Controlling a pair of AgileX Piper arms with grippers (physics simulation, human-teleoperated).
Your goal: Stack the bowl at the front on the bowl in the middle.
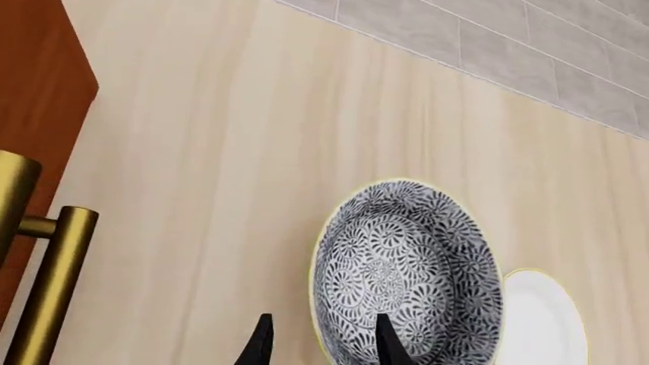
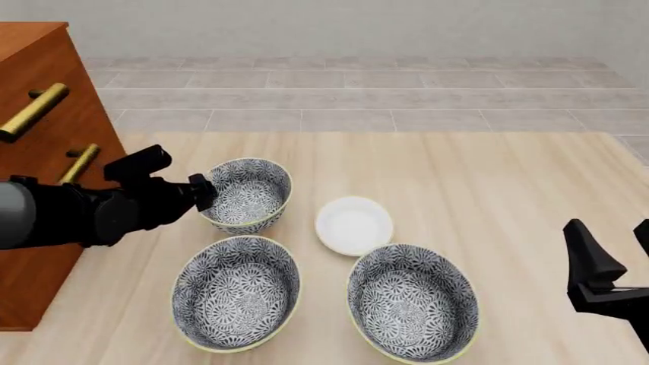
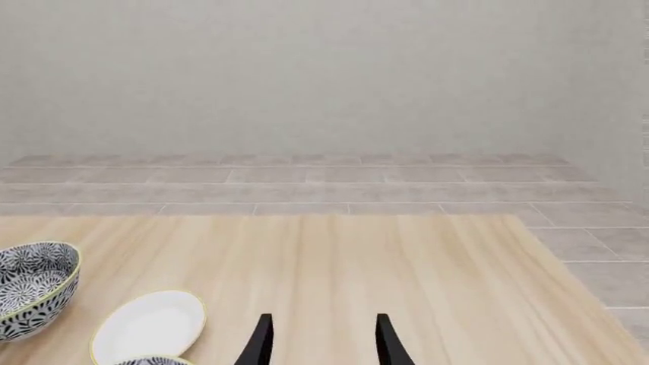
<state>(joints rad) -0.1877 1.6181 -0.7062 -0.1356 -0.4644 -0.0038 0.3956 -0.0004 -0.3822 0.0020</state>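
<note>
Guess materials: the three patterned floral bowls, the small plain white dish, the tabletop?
Grey-and-white floral bowls with yellow-green rims: look like glazed ceramic, with a fine printed pattern and thin rigid walls; no gloss shows. Small plain white dish: likely porcelain or plain ceramic, uniform white with a thin pale rim; melamine is possible. Tabletop: pale wood or laminate, matte, with long straight grain.

**No words to read**

We look at all three pictures and find no letters, numbers, labels or signs. The bowls [image 2: 240, 291] have only flower patterns. The little white dish [image 2: 354, 225] is plain. The wooden cabinet [image 2: 41, 114] and the table [image 2: 507, 190] have nothing written on them.
</note>
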